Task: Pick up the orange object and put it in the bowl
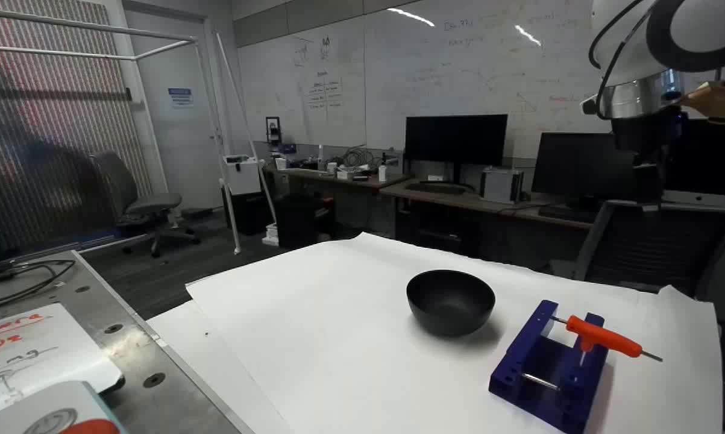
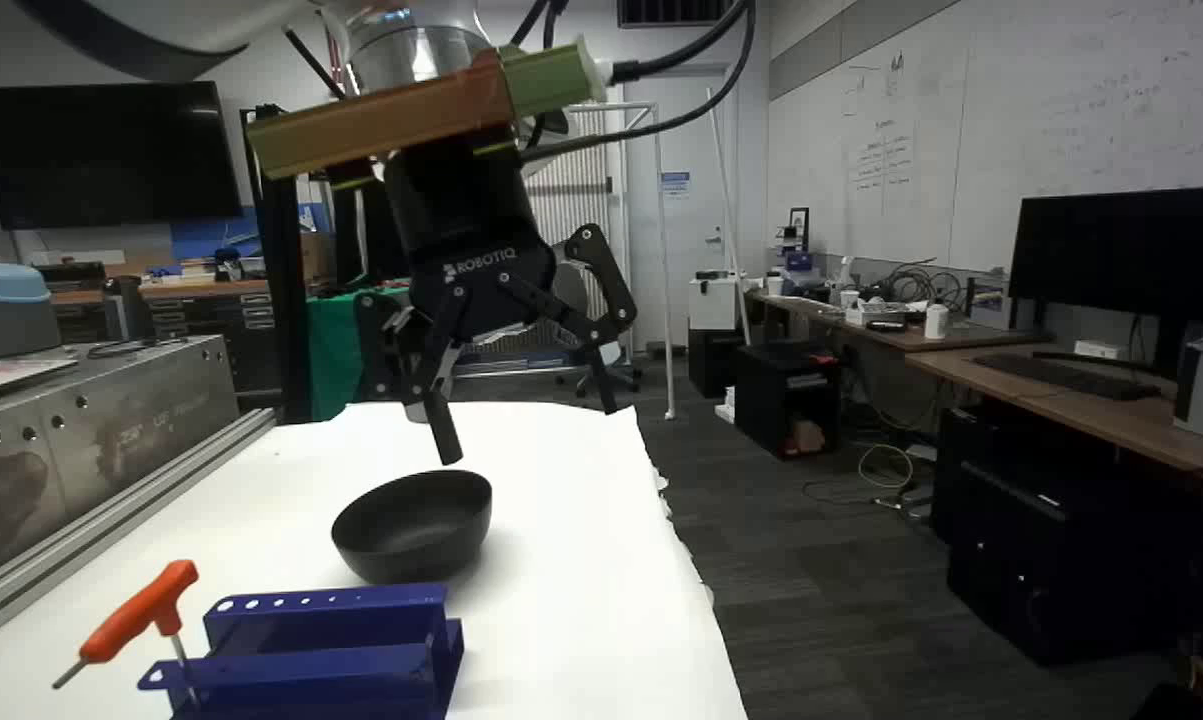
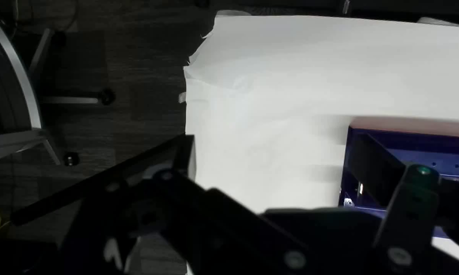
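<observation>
The orange object is an orange-red T-handled tool (image 1: pixel 603 336) with a thin metal shaft. It stands in the dark blue holder (image 1: pixel 522 355), its handle above it, and also shows in an exterior view (image 2: pixel 139 615). The black bowl (image 1: pixel 451 304) sits upright beside the holder and shows in an exterior view (image 2: pixel 411 530). My gripper (image 2: pixel 527 425) is open, fingers wide apart, nothing between them. It hangs above the table, apart from tool and bowl; it also shows in an exterior view (image 1: pixel 648 181). In the wrist view my fingers (image 3: pixel 279 160) show; tool and bowl are not recognisable there.
The holder shows in the wrist view (image 3: pixel 412 145), partly behind one finger, and in an exterior view (image 2: pixel 311 665). White paper covers the table (image 1: pixel 314 337). The table edge and a chair (image 3: pixel 19 84) show left in the wrist view. A metal bench (image 1: pixel 139 361) runs alongside.
</observation>
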